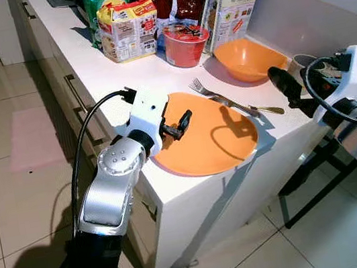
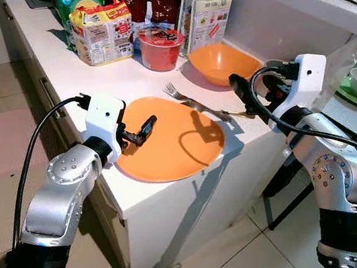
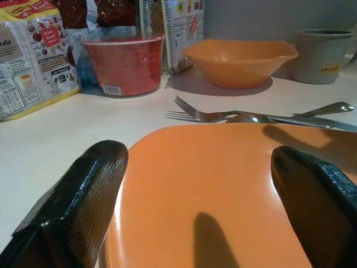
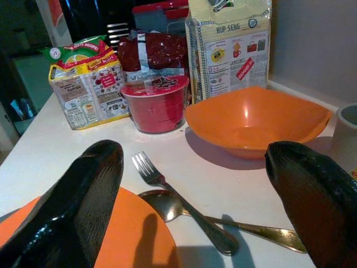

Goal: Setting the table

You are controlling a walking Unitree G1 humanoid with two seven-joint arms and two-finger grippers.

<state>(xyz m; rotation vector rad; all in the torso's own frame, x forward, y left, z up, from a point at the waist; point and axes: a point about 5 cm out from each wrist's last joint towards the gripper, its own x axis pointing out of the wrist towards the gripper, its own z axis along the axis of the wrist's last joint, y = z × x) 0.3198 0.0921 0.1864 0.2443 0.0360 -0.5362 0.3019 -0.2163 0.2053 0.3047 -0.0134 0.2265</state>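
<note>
Our left hand [image 1: 178, 126] hovers spread wide and empty over the near edge of the orange plate [image 1: 214, 142], which lies near the worktop [image 1: 116, 82] corner. Our right hand [image 4: 189, 206], also wide apart and empty, faces the fork [image 4: 178, 195] and spoon [image 4: 223, 220] just beside the plate, probably to reposition them.

White counter [image 1: 123, 81] with orange plate [image 1: 210, 139], fork [image 1: 216, 95], spoon [image 4: 223, 220], orange bowl [image 1: 248, 60], red cup [image 1: 185, 44].

Plate [image 1: 213, 138] at counter [image 1: 97, 72] edge, fork [image 1: 217, 97] behind it, bowl [image 1: 248, 58] beyond
</note>
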